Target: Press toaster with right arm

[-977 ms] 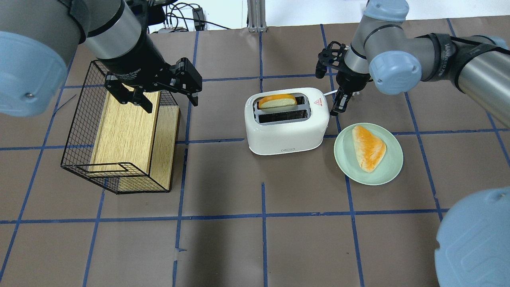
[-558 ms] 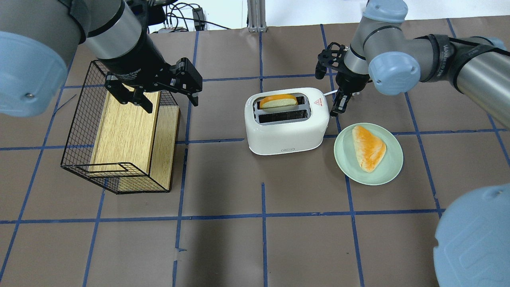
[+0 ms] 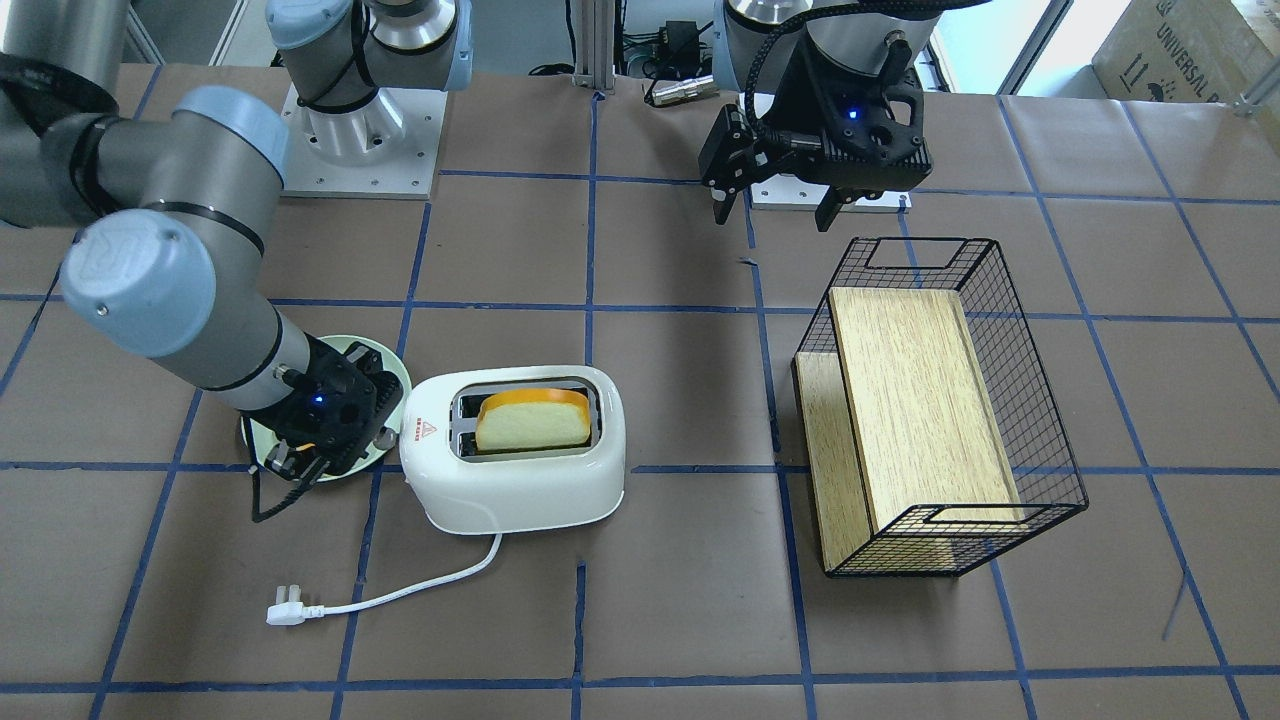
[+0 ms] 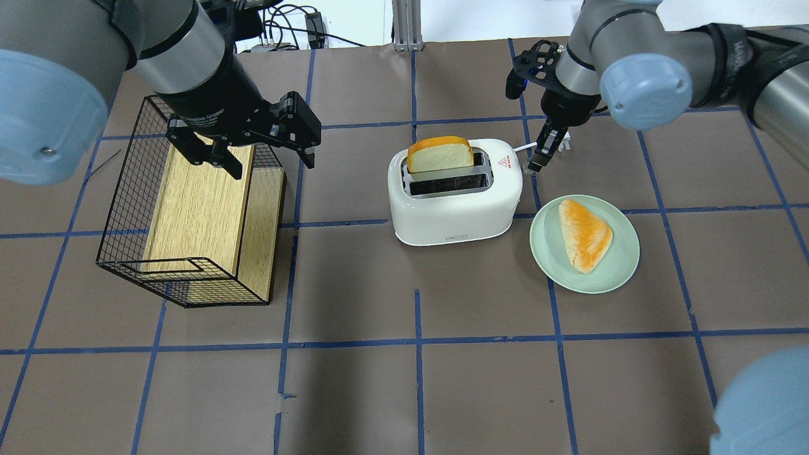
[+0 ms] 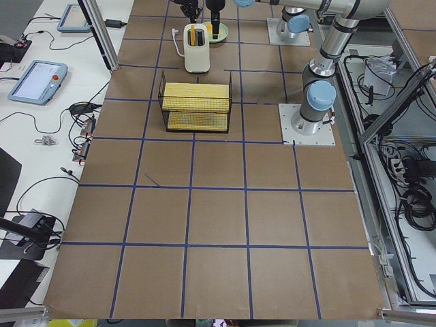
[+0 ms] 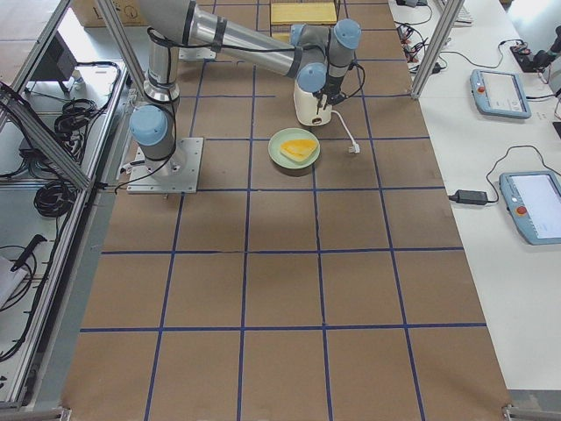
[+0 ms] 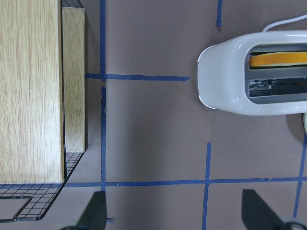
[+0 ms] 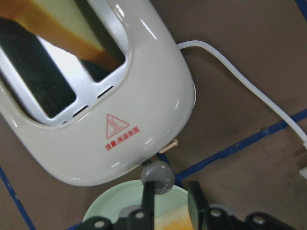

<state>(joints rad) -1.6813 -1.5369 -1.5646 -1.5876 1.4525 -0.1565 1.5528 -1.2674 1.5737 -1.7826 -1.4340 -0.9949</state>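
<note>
Two jaws on the right gripper [image 4: 535, 165] sit slightly apart and empty right by the lever knob [image 8: 156, 176], on the end of the mid-table toaster [image 4: 455, 215] nearest that arm, and we reckon the push down is already over; left gripper [image 4: 268, 161] hangs open, well away.
</note>
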